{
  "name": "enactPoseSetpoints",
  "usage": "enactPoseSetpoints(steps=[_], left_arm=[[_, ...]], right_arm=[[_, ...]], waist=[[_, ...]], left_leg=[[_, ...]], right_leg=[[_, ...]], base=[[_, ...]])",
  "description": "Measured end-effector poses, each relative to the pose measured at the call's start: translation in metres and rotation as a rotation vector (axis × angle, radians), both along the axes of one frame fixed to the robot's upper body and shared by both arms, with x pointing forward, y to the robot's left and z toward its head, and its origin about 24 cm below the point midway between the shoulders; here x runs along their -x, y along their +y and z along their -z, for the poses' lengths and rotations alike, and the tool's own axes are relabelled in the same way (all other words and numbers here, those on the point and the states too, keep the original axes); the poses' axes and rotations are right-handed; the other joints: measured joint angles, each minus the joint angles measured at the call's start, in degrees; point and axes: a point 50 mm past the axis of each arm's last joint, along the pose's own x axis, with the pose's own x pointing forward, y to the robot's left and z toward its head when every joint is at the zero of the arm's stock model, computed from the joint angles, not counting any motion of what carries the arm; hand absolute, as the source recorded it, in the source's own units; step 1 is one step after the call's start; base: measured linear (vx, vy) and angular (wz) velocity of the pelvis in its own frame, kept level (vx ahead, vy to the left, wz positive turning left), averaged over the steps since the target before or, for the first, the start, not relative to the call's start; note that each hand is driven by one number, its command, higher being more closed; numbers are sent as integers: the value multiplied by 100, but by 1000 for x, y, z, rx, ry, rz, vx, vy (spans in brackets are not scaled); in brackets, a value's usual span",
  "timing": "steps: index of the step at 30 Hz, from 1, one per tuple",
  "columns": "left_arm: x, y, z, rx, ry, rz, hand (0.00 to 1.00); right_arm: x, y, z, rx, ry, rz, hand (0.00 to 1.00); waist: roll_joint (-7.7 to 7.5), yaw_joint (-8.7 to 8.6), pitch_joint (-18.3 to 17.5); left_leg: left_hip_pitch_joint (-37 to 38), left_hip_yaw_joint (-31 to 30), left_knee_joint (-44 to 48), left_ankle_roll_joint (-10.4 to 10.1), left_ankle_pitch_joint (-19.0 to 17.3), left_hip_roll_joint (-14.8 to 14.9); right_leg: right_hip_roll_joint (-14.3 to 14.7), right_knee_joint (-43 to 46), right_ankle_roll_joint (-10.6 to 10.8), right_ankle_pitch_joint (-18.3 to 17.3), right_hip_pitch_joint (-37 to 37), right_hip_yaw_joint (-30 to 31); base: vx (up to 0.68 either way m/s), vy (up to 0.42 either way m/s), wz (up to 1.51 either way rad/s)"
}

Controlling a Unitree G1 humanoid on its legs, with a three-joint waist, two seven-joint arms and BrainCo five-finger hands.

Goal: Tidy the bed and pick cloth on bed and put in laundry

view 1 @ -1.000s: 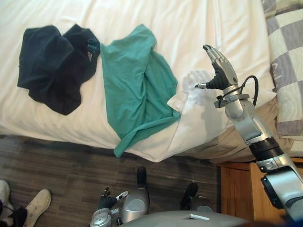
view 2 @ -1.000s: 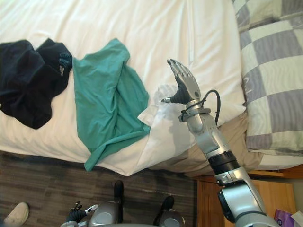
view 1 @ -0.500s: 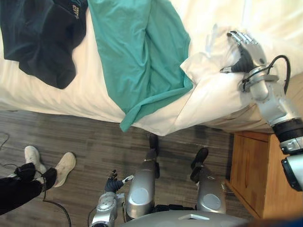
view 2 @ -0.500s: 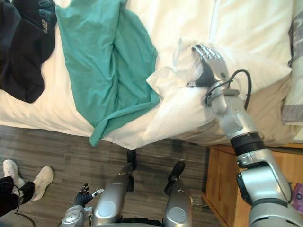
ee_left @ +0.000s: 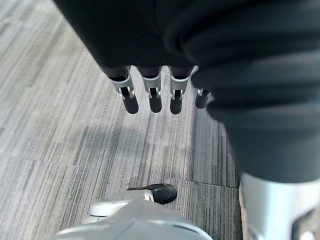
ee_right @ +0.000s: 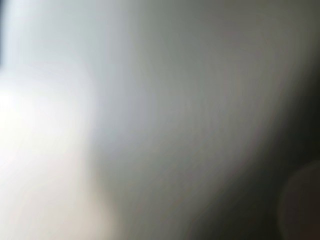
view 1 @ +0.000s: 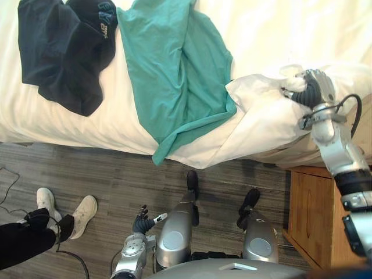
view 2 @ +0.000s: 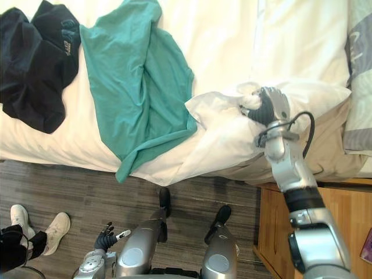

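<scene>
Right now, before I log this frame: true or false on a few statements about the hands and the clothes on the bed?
1. The right hand is curled on a bunch of the white sheet at the bed's near edge. True.
2. The teal shirt lies on the floor. False: it lies on the bed, one tip hanging over the edge.
3. The left hand holds the dark garment. False: it hangs open over the floor, holding nothing; the garment lies on the bed.
4. The dark garment lies on the teal shirt's left. True.
</scene>
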Motion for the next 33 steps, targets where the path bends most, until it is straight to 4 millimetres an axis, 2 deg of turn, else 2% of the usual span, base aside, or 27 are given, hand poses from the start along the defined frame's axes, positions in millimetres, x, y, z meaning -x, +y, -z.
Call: enactPoseSetpoints(steps=[3, 4, 5, 8, 12, 14, 17, 20, 21, 23, 24, 26, 28, 30, 31, 33], left_arm=[[5, 2, 2, -8, 28, 3, 0], [7, 2, 2, -16, 34, 13, 0], [8, 3, 3, -18, 40, 11, 0], [17, 6, 8, -28, 85, 12, 0], [19, 2, 10, -19, 101, 15, 0], [19, -2, 11, -10, 108, 14, 0], [22, -11, 14, 15, 128, 10, 0], [22, -17, 15, 31, 132, 11, 0], [23, -17, 16, 34, 136, 1, 0], [24, -16, 17, 37, 145, -6, 0], [26, -16, 17, 47, 152, -34, 0], [27, -16, 18, 55, 153, -52, 0], [31, -16, 19, 67, 157, -90, 0], [35, -15, 20, 75, 162, -119, 0], [37, -15, 20, 79, 164, -131, 0], [40, -18, 20, 90, 164, -151, 0]], right_arm=[[20, -1, 30, -66, 57, 21, 100], [29, -1, 44, -106, 84, 35, 100], [36, 1, 55, -134, 110, 45, 0], [61, 5, 98, -241, 218, 102, 0], [88, 8, 134, -374, 302, 213, 0], [103, 14, 161, -461, 386, 274, 0], [115, 19, 188, -621, 455, 349, 0], [121, 21, 197, -750, 460, 395, 0], [126, 17, 204, -832, 455, 447, 0], [129, 13, 205, -872, 443, 477, 0], [138, 3, 209, -959, 411, 564, 0], [147, -5, 212, -1005, 389, 638, 0], [164, -22, 213, -1053, 330, 766, 0], [172, -34, 206, -1074, 243, 835, 0], [179, -46, 195, -1059, 149, 891, 0], [185, -56, 184, -1042, 68, 935, 0]], waist=[[-100, -54, -362], [-173, -47, -498], [-238, -52, -605], [-370, -96, -1072], [-356, -188, -1303], [-359, -240, -1423], [-372, -342, -1560], [-360, -358, -1589], [-349, -315, -1597], [-339, -333, -1603], [-328, -332, -1613], [-320, -335, -1617], [-305, -336, -1629], [-282, -366, -1646], [-262, -381, -1659], [-257, -404, -1685]], left_leg=[[105, 73, -7, -34, -25, 17], [236, 176, -14, -74, -59, 43], [332, 237, -18, -109, -92, 69], [566, 468, -158, -139, -149, 171], [758, 640, -278, -185, -182, 211], [892, 788, -364, -201, -193, 225], [1003, 935, -364, -225, -247, 246], [1162, 1000, -364, -229, -290, 272], [1277, 1097, -365, -255, -343, 294], [1308, 1123, -365, -257, -370, 296], [1346, 1213, -365, -275, -396, 310], [1372, 1260, -366, -284, -408, 321], [1462, 1348, -367, -319, -445, 354], [1505, 1399, -368, -326, -471, 373], [1535, 1410, -369, -332, -482, 386], [1549, 1408, -398, -334, -514, 409]], right_leg=[[34, -98, 31, 18, 99, 100], [67, -168, 57, 35, 177, 200], [100, -221, 67, 42, 205, 285], [244, -430, 82, 67, 285, 500], [326, -601, 99, 132, 374, 682], [379, -750, 99, 216, 428, 824], [417, -865, 90, 261, 495, 961], [444, -886, 60, 278, 633, 1004], [472, -921, 54, 274, 708, 1105], [480, -958, 54, 274, 775, 1124], [492, -965, 54, 274, 776, 1179], [502, -964, 53, 274, 775, 1211], [530, -958, 47, 269, 811, 1256], [547, -946, 35, 251, 821, 1262], [552, -906, 28, 208, 824, 1266], [557, -777, 21, 113, 798, 1263]], base=[[0, 2, -15], [-16, -7, -38], [-22, -14, -50], [-15, -29, -46], [0, -5, -29], [38, 1, -34], [51, -6, -26], [74, -19, -17], [78, -19, -20], [88, -16, -18], [82, -12, -17], [55, -10, -16], [49, -23, -17], [13, -21, -14], [-3, -22, -9], [-11, -9, 2]])
